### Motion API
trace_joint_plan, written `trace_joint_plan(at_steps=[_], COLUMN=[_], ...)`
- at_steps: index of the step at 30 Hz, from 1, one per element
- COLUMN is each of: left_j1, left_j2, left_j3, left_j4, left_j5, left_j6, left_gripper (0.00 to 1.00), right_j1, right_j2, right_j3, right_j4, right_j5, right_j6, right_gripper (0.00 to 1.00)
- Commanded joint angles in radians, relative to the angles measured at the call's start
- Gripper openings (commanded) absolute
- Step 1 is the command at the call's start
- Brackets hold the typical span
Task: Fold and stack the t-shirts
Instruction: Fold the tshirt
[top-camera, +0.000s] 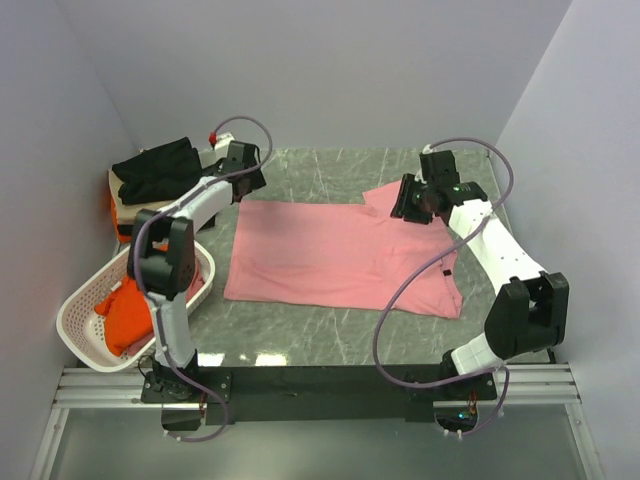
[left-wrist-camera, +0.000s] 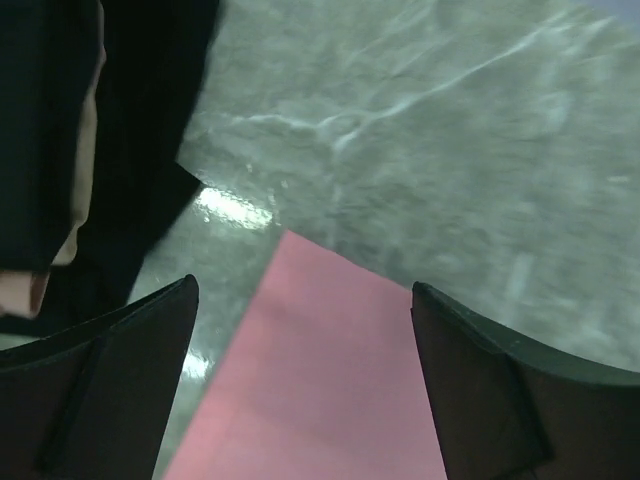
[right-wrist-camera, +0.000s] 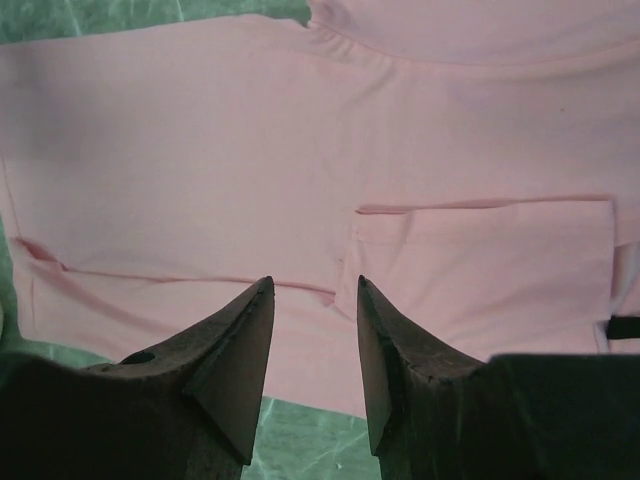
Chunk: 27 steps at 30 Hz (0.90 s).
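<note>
progress: looking early-ish, pink t-shirt (top-camera: 340, 260) is lying spread mid-table (top-camera: 300, 335), barely folded; black t-shirt (top-camera: 158, 168) is sitting piled by the far left corner; orange-red t-shirt (top-camera: 125, 318) is waiting in the basket (top-camera: 75, 322) | left gripper (left-wrist-camera: 305, 300): hovering wide open and empty over the pink one's far left corner | right gripper (right-wrist-camera: 315, 285): jaws partly apart, gripping nothing, hanging over its far right edge

The tabletop (top-camera: 330, 168) was a grey-green marbled slab with pale veins. A light pink t-shirt (top-camera: 320, 250) lay flat across its middle, the near side folded in over the body and one sleeve pointing toward the far right. Bare stone showed along the far and near edges. At the far left corner sat a pile with a black t-shirt (top-camera: 160, 168) on top. A white basket (top-camera: 75, 315) stood by the near left edge; whether it rested on the tabletop was unclear.
</note>
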Motion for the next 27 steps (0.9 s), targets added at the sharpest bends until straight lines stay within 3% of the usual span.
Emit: trace_joint_plan(at_steps=[1, 14, 27], left_j1=[0.023, 0.076, 0.079], left_j2=[0.111, 0.262, 0.276], left_j3=[0.069, 0.149, 0.135], left_j4=[-0.036, 0.012, 0.012], left_j5=[0.052, 0.103, 0.133], left_j6=[0.076, 0.113, 0.109], left_gripper=[0.92, 0.86, 0.56], right_j1=[-0.005, -0.014, -0.011], right_j2=[0.022, 0.007, 0.012], right_j3=[0.030, -0.039, -0.051], right_j4=[0.020, 0.065, 0.074], right_j5=[-0.060, -0.105, -0.119], right_j6=[-0.020, -0.033, -0.031], right_gripper=[0.46, 0.46, 0.46])
